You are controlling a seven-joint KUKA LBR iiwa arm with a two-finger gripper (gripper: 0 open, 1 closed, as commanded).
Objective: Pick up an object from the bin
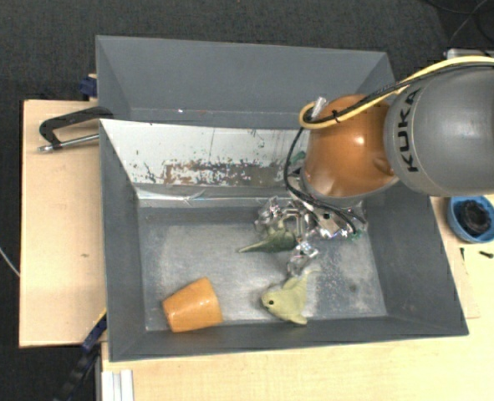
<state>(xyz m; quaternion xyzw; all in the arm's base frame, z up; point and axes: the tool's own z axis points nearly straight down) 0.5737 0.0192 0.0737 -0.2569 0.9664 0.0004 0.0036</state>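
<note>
Nearest the camera, along the bottom of the bin point(205, 253) floor: an orange cup-shaped obj point(192, 305) on its side at lower left. To its right, well apart, is a pale yellow-green toy point(287, 301), approx bottom centre. Further in, mid-frame, sits the gripper point(303, 239), hanging under the orange wrist cover point(343, 153) w/ the grey arm point(455, 132) coming in from the upper right. Can't tell if the gripper is open or closed, as its metal parts merge w/ what lies beside them, so no claim that it's holding anything. Likely target, in my judgement, is the dark green toy point(270, 242), slim and pointed. It lies immediately left of the gripper, touching or overlapping its metalwork. Its long axis runs roughly left-right, w/ the thin tip pointing to frame left and slightly down. So a grasp would prob. need to close across that axis, i.e. top-to-bottom in the frame. The pale toy is just below the gripper, near but seemingly apart, so it's a second candidate. Farthest back: the scuffed rear wall point(213, 170).
</note>
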